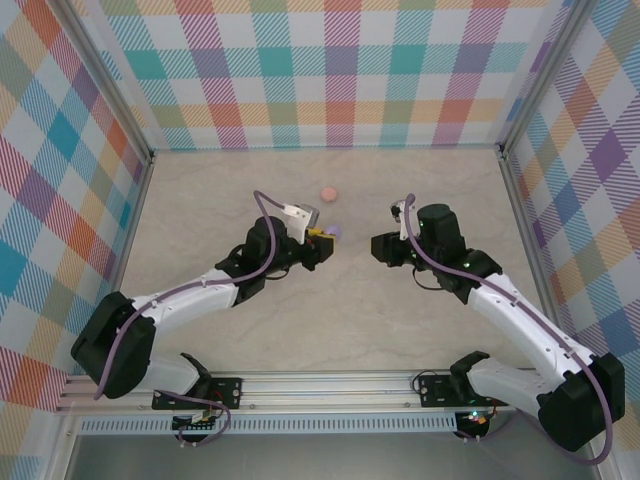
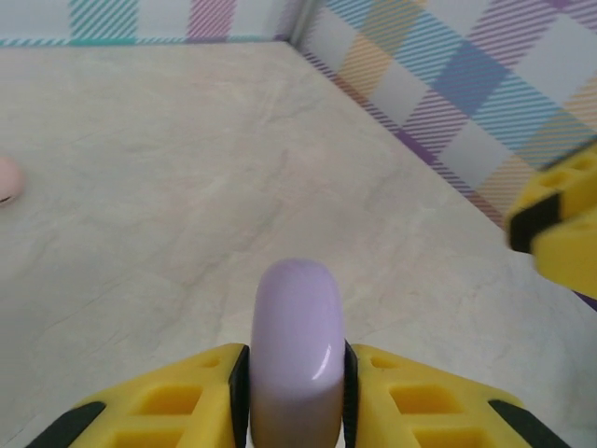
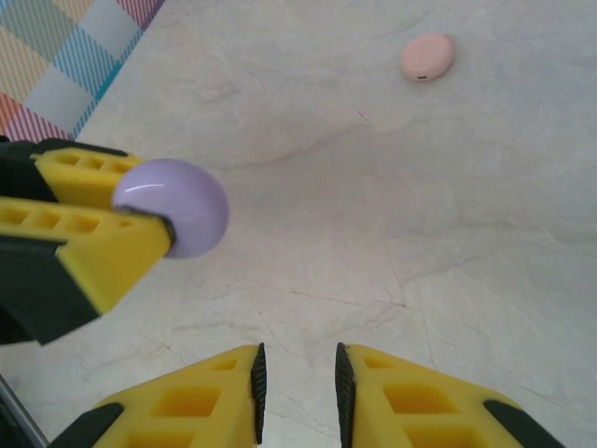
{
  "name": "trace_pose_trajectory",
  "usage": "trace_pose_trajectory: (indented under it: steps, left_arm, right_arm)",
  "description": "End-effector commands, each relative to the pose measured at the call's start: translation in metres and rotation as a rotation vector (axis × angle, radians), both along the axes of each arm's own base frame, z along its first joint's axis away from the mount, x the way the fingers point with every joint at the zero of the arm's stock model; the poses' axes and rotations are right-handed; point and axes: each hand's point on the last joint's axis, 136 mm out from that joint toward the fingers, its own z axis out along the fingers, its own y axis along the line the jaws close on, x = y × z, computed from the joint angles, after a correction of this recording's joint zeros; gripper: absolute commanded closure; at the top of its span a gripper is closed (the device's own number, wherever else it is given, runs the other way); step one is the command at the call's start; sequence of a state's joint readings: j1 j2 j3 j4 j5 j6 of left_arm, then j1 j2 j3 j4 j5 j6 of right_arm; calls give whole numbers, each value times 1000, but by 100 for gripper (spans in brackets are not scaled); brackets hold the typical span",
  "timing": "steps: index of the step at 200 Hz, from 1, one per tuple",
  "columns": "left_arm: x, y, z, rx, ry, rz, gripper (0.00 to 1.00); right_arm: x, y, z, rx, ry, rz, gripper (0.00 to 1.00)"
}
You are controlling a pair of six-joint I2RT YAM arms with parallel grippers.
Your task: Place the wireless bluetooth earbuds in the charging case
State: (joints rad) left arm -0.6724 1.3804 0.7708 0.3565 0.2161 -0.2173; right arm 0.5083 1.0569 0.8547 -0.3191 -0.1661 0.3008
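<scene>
Step in hand: holding the case ready. My left gripper (image 1: 322, 240) is closed on the lilac case (image 2: 297, 327), a smooth rounded disc pinched on edge between both fingers and raised off the table (image 1: 300, 320). My right gripper (image 3: 297, 383) faces it from just beside. Its fingers are parted by a narrow gap and hold nothing.

Location of task items: the lilac case is in my left fingers, near the middle of the table. The pink case (image 3: 427, 57) lies flat on the table farther back, well apart from both grippers.

Judgement: neither case shows an open lid, and I cannot tell whether any earbuds sit inside. The next move calls for my right fingers to come in on the lilac case and get its lid open while the left holds it steady. The smooth shell looks likely to slip.

Count: lilac case, one; pink case, one; grippers, two.
</scene>
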Motion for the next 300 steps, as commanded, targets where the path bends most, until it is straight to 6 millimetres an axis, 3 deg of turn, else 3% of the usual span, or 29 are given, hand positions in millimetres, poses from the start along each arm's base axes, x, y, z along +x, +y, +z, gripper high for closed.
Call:
trace_pose_trajectory:
  steps: [1,68,98,164,235,300]
  left_arm:
    - [25,20,-2,-17,91,153,68]
    - [54,37,-38,15,323,276,71]
    - [56,31,-40,27,336,239,71]
    - [52,25,-71,50,420,211,69]
    - [46,5,-109,93,546,116,63]
    - [51,-5,-124,130,574,74,60]
  right_arm:
    - [3,0,7,-21,-14,3,70]
    - [2,2,6,-30,-1,20,70]
    - [4,-2,4,-44,-4,-1,69]
    - [10,-9,-10,-103,35,-43,67]
    - [26,-43,-53,-286,142,-225,62]
    - [33,-78,-90,-408,216,-342,55]
